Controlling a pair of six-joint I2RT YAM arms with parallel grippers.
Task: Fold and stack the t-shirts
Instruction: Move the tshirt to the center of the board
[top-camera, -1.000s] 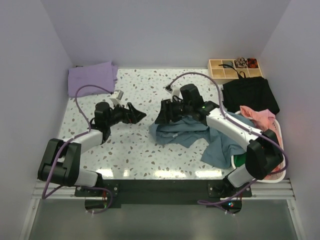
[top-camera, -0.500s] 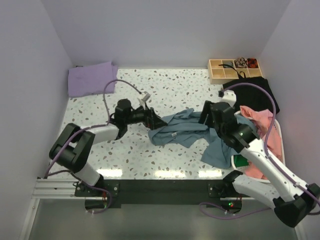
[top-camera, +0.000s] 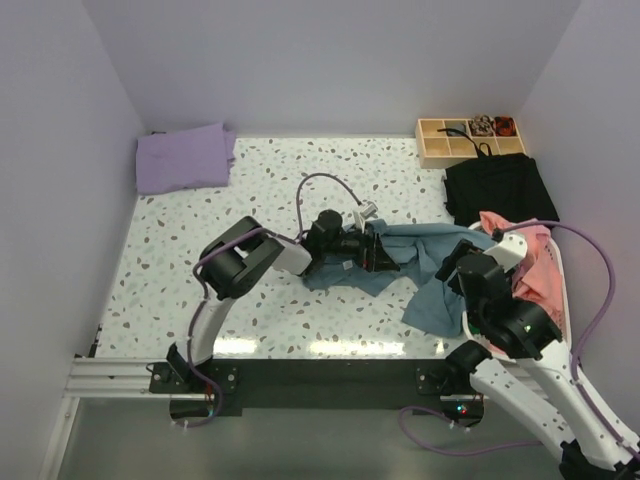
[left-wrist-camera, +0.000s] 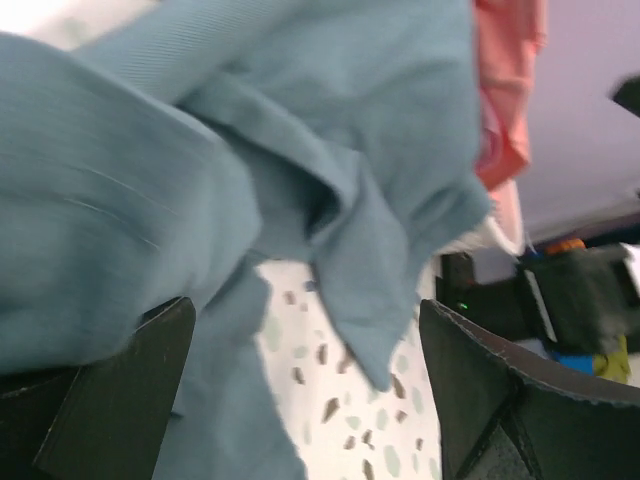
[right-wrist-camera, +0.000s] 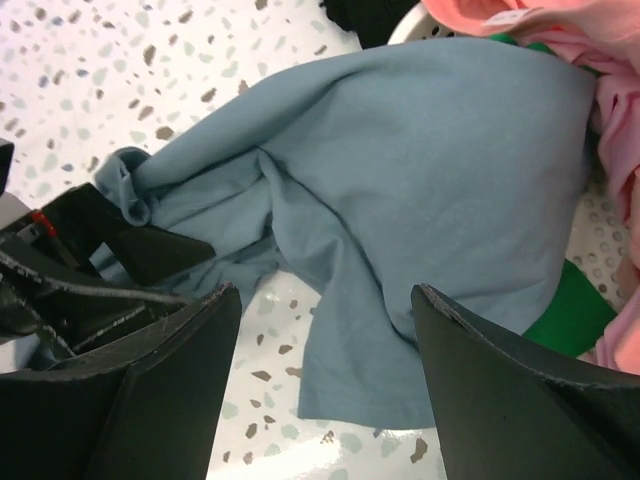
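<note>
While the lavender t-shirt (top-camera: 185, 157) is lying folded far left of the basket (top-camera: 564, 290), the slate-blue t-shirt (top-camera: 420, 262) is sprawling crumpled just left of it, and salmon-pink t-shirts (top-camera: 520, 238) are waiting inside. The left arm's (top-camera: 290, 255) jaws are straddling blue cloth, unclenched; the right arm's (top-camera: 510, 320) jaws are hovering released, so most folding seems to be remaining.

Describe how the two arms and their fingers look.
Both the left arm and right arm have black joints and white links, each trailing a looped lavender cable. The fingers are matte black, wedge-shaped, with finely ridged edges.
</note>
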